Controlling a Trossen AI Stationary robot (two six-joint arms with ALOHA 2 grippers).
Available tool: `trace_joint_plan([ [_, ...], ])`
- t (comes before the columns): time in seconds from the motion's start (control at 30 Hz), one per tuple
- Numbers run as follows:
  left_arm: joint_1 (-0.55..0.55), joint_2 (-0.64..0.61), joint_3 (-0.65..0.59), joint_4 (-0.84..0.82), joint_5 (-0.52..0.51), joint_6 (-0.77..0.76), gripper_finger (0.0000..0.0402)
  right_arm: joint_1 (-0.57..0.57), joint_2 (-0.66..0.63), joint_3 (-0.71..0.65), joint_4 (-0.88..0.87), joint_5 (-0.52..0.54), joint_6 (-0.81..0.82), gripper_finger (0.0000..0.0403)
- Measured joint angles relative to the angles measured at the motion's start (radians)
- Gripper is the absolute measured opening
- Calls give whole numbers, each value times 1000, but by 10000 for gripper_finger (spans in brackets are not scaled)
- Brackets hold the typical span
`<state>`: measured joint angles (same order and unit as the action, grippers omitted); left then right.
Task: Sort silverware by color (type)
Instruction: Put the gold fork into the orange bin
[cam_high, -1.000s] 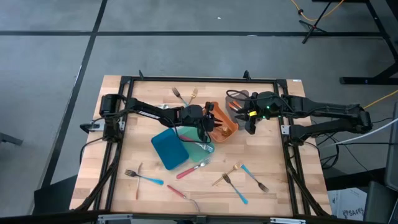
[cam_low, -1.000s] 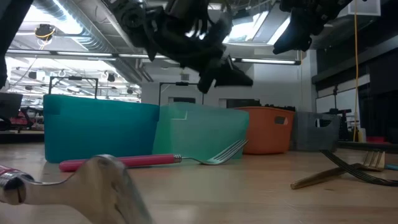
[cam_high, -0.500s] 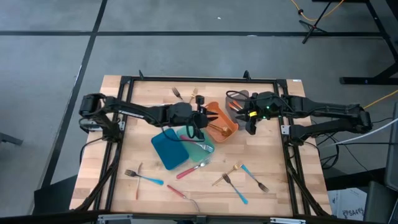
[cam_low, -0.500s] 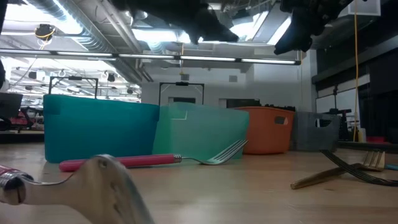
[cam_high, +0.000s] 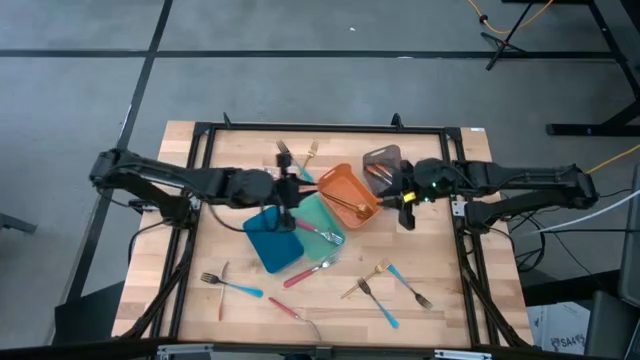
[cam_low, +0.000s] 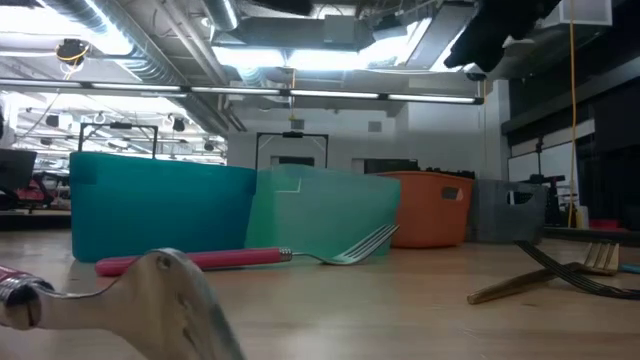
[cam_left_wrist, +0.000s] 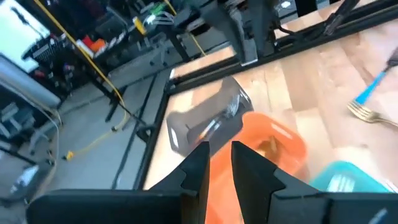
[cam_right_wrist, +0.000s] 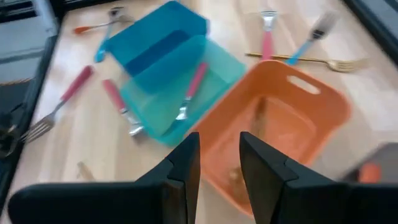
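Silverware (cam_high: 385, 285) is scattered over the tabletop (cam_high: 440, 250), mostly lower half of the high view, plus a few pieces top centre and some already in the trays. Left claw (cam_high: 287, 188) hangs just above centre, over the far end of the teal tray (cam_high: 272, 240); fingers (cam_left_wrist: 198, 163) show a narrow gap, nothing between them. Right claw (cam_high: 405, 205) sits right of centre beside the orange tray (cam_high: 350, 195), fingers (cam_right_wrist: 186, 163) apart, empty.

Outward from the claws: teal tray (cam_high: 322, 232) carries a pink-handled fork (cam_right_wrist: 191, 88), and a grey tray (cam_high: 380, 165) stands at upper right of the tray cluster. Pink fork (cam_low: 250, 258) lies against the teal tray's lower wall. Loose pieces at lower left (cam_high: 232, 285), gold and blue ones at lower right, and forks near the top edge (cam_high: 298, 152).

Handling guess: pieces look light, stiff, thin, probably slick metal heads. They lie flat, so pinching low across the handle mid-length seems best. Crossed pieces at lower right likely drag each other, and tray walls crowd the pink fork.
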<state>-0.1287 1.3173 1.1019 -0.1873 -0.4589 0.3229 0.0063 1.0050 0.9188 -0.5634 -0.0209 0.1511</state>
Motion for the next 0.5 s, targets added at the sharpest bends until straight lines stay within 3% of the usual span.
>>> trace_joint_plan([
  [0.3, -115, -133, 0, -331, -80, -308, 60, 192, 50, 0, -2, 71, -1, 104],
  [0.5, -164, -130, 0, -380, -81, -396, 60, 308, 160, 0, -8, 60, -1, 104],
])
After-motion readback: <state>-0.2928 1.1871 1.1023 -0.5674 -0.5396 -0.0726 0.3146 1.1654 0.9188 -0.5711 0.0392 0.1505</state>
